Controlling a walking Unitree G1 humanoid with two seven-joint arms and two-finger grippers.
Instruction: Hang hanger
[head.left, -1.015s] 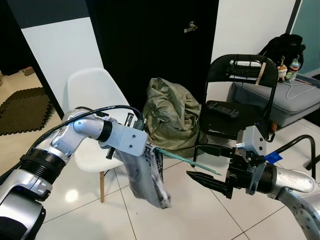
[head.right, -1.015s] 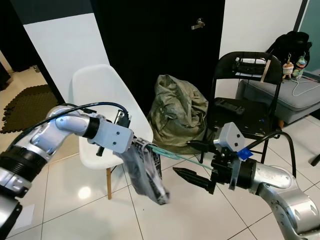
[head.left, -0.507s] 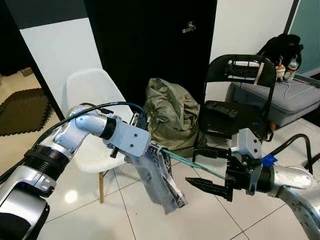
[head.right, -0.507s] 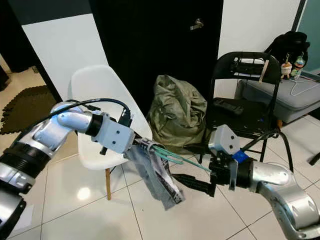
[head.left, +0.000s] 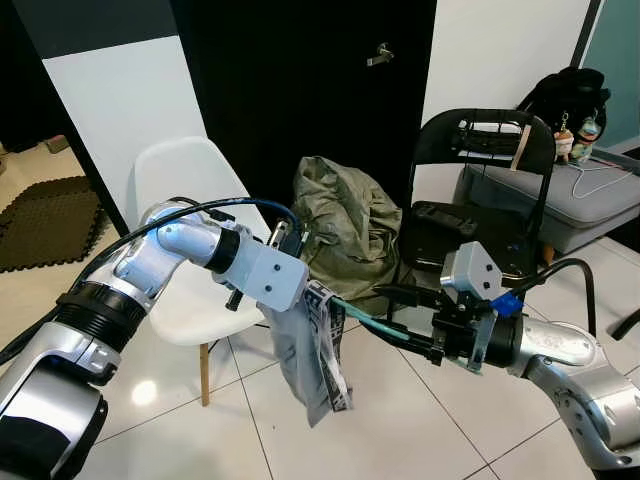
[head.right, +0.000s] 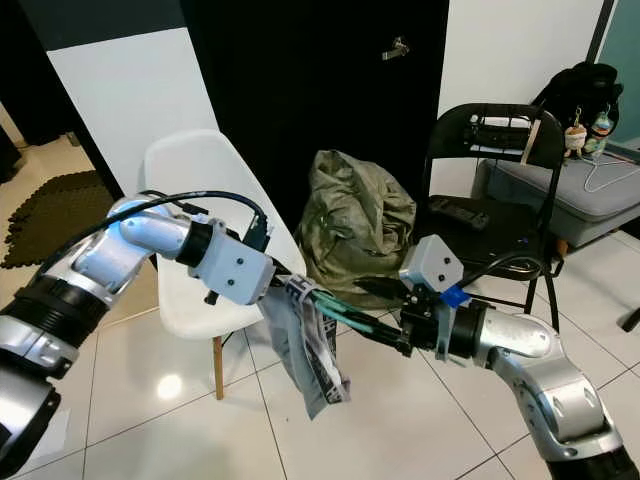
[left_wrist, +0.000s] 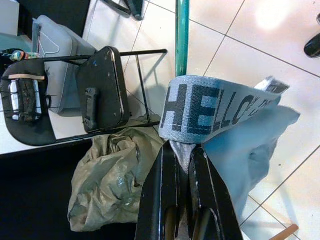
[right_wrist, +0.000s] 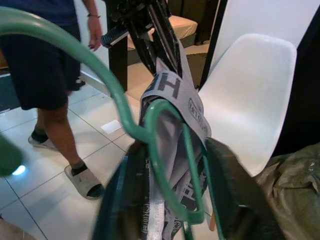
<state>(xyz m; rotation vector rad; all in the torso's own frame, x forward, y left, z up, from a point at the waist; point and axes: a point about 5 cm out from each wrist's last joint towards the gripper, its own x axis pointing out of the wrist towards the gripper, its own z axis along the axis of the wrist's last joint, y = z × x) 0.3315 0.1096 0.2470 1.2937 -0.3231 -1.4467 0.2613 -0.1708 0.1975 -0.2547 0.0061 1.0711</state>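
The left gripper (head.left: 312, 296) pinches the waistband of grey shorts (head.left: 310, 352), which dangle over bare floor tiles (head.left: 400, 420). The right gripper (head.left: 402, 336) is open around the green hanger (head.left: 365, 319) just beside the waistband. A white chair (head.left: 180, 225), olive bag (head.left: 345, 225) and black folding chair (head.left: 470, 190) stand close behind.

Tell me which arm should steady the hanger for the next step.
Right. Its end effector already reaches the green hanger, whose bars run between its fingers in the right wrist view. The left end effector is shut on the grey garment, so it looks occupied.
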